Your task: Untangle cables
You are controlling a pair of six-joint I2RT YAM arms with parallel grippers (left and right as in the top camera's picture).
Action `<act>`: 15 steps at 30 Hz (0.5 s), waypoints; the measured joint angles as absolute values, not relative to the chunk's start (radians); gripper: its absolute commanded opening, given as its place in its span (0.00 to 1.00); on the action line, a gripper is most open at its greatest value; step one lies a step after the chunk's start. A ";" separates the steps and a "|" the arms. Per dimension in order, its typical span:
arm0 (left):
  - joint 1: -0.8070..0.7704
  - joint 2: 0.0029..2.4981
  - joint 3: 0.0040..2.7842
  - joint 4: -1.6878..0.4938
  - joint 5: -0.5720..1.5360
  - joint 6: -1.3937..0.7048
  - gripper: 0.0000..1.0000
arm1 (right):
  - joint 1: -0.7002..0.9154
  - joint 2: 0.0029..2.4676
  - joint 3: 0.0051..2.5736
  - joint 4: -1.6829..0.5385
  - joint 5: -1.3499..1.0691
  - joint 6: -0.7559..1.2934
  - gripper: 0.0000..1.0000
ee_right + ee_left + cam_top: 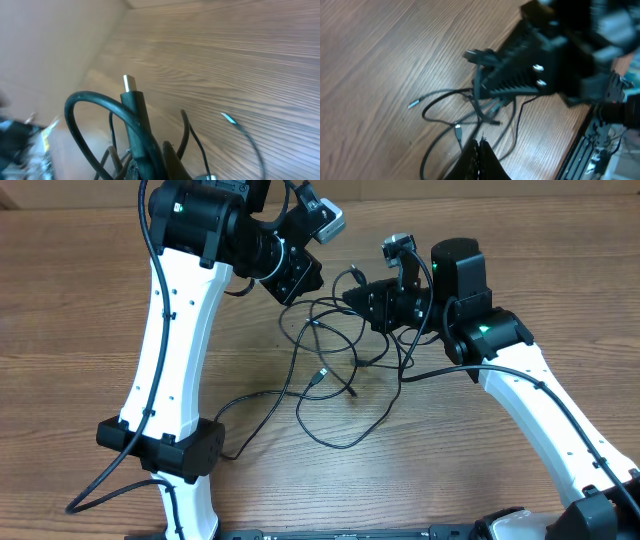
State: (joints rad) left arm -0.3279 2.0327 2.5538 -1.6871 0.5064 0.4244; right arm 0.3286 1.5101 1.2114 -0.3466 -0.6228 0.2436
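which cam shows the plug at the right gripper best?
Right wrist: the silver-tipped plug stands close and sharp, rising from the right gripper. Overhead shows it tiny beside that gripper; left wrist shows it dark and blurred.

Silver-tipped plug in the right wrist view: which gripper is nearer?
Right. The right gripper is shut on the cable just below the plug; the left gripper sits apart, across the tangled cables.

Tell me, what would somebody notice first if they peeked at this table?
A messy tangle of black cables sprawls across the middle of the wooden table. The white left arm and right arm lean over it from either side. The right gripper pinches one cable, so its silver-tipped plug pokes out past the fingers.
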 measured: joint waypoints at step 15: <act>-0.380 2.033 2.554 -1.686 0.525 0.624 0.28 | 0.368 1.510 1.211 -0.457 -0.645 0.258 0.04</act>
State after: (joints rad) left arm -0.3801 2.0327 2.5538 -1.6855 0.5251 0.6243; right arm 0.3676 1.5101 1.2106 -0.4572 -0.6449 0.2581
